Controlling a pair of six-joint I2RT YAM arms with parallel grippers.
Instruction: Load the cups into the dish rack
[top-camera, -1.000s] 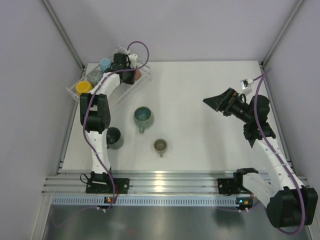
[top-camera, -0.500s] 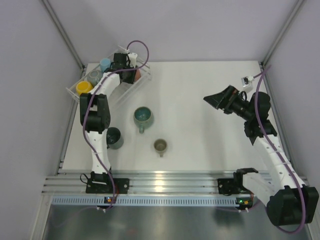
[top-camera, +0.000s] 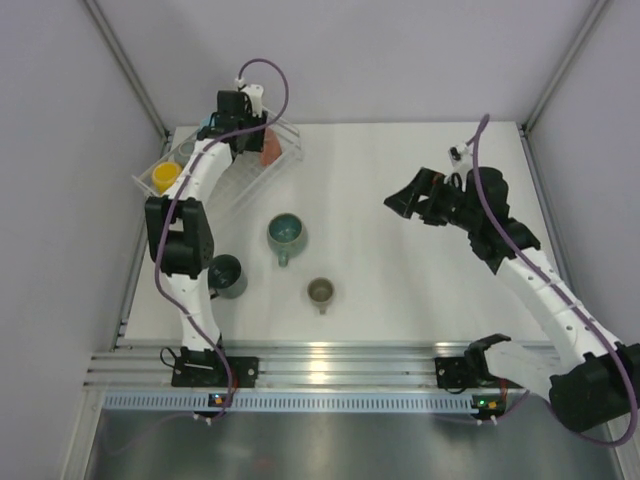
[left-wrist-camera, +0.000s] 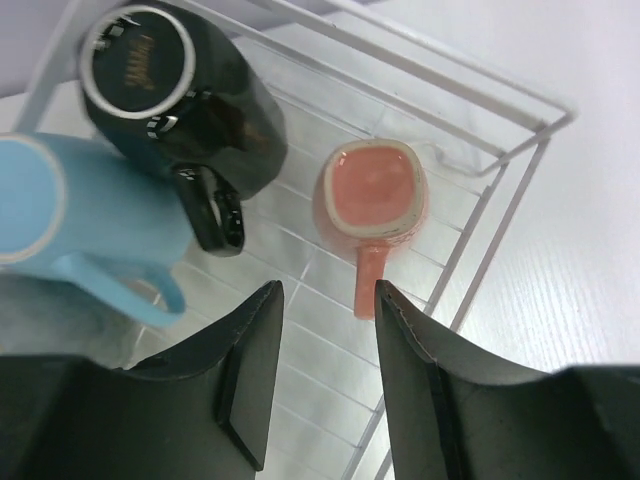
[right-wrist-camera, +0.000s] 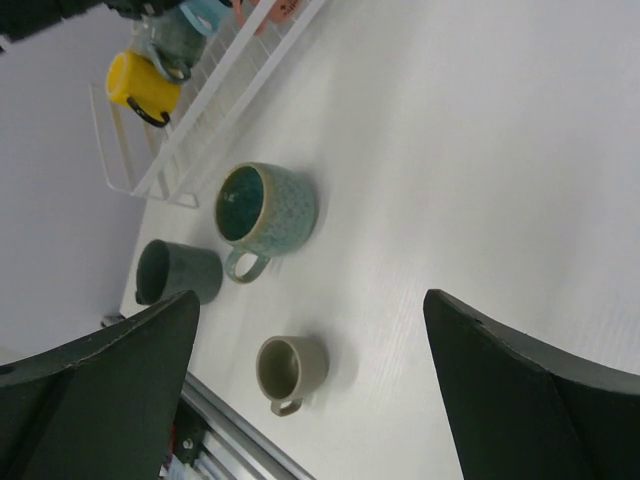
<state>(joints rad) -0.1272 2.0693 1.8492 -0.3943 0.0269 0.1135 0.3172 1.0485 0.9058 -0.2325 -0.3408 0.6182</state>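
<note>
left fingers lifted off salmon cup, squarish rim

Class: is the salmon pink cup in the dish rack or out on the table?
In. The pink cup sits on the dish rack bars, inside its rim, clear of the left gripper.

Left gripper: jaws have parted off the salmon pink ceramic cup and pulled back toward 11 o'clock. The cup is now less covered in the top view. Right gripper: swung toward 9 o'clock, its purple cable lifted higher.
</note>
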